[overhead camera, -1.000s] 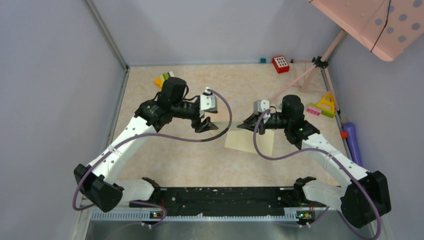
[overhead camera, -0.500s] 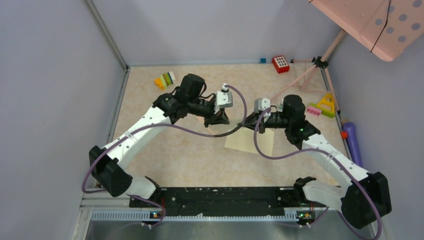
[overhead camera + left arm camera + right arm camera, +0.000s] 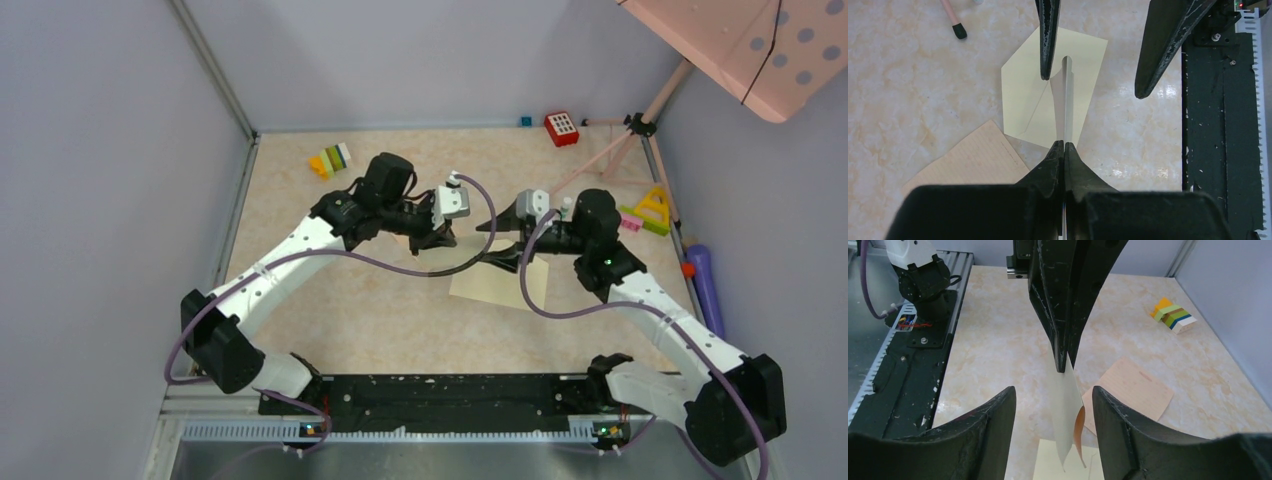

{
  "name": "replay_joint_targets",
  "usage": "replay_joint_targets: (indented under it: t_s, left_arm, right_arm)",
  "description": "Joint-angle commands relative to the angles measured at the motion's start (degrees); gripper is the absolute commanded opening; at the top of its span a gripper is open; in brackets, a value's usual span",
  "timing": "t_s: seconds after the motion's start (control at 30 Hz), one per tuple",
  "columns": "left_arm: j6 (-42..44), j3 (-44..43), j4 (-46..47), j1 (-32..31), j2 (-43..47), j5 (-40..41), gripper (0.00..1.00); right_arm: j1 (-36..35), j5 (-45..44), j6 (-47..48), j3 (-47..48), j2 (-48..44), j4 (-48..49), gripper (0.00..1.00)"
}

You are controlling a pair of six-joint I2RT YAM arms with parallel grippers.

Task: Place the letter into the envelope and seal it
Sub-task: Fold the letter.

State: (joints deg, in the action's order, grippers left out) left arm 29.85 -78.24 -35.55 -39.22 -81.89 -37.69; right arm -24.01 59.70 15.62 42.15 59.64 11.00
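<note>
Marbled table (image 3: 350, 300), left hand (image 3: 1064, 145) tight on a pale sheet (image 3: 1067, 405) over the envelope (image 3: 1023, 95), right hand (image 3: 1053, 392) spread.

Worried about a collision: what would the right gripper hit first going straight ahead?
Probably the sheet held by the left gripper; it hangs between the open fingers of the right gripper.

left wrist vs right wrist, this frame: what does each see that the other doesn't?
Left wrist only: the pink tripod leg with its black tip; it sees the held pale sheet edge-on.
Right wrist only: the coloured block stack, and the sheet's broad face.
Both: left claw shut on the sheet, right claw open astride it, the envelope and the tan sheet lying on the table.
</note>
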Motion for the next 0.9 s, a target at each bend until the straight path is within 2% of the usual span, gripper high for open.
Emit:
replay_joint_targets:
  t_s: [0.0,0.1,0.23,0.27,0.47,0.53,0.63,0.7,0.8,0.87]
  left_arm:
    - [-0.6,0.3,3.1,-0.9,0.6,1.9,0.0]
    - [-0.7,0.2,3.1,-1.0,0.6,1.6,0.0]
    - [-0.6,0.3,3.1,-1.1,0.6,1.8,0.0]
    - [-0.7,0.3,3.1,-1.1,0.6,1.9,0.0]
    - [-0.6,-0.1,2.8,-1.1,0.8,1.4,0.0]
    - [-0.5,-0.2,2.6,-1.2,0.8,0.9,0.0]
    - [-0.1,-0.2,2.1,-1.2,0.9,0.4,0.0]
    - [0.2,-0.1,1.9,-1.3,0.9,-0.1,0.0]
    - [0.7,-0.1,1.5,-1.4,1.0,-0.8,0.0]
    - [0.6,-0.2,1.4,-1.5,1.0,-1.0,0.0]
  right_arm:
    - [-0.4,0.7,-5.7,1.6,-0.3,7.1,0.54]
    - [-0.4,1.0,-5.8,1.4,0.3,7.6,0.45]
    - [-0.5,1.4,-6.1,1.2,0.6,8.1,0.25]
    - [-0.5,1.7,-5.6,1.2,0.7,7.7,0.23]
    - [-0.4,1.4,-3.0,1.2,1.0,5.8,0.29]
    - [-0.5,1.2,-2.6,1.2,1.2,5.6,0.37]
    - [-0.4,0.6,-2.4,1.2,1.2,5.7,0.36]
    - [-0.4,0.5,-2.4,1.2,1.2,5.7,0.29]
    - [-0.4,0.5,-2.6,1.1,1.3,6.0,0.02]
    - [-0.4,0.8,-2.1,1.1,1.2,5.5,0.0]
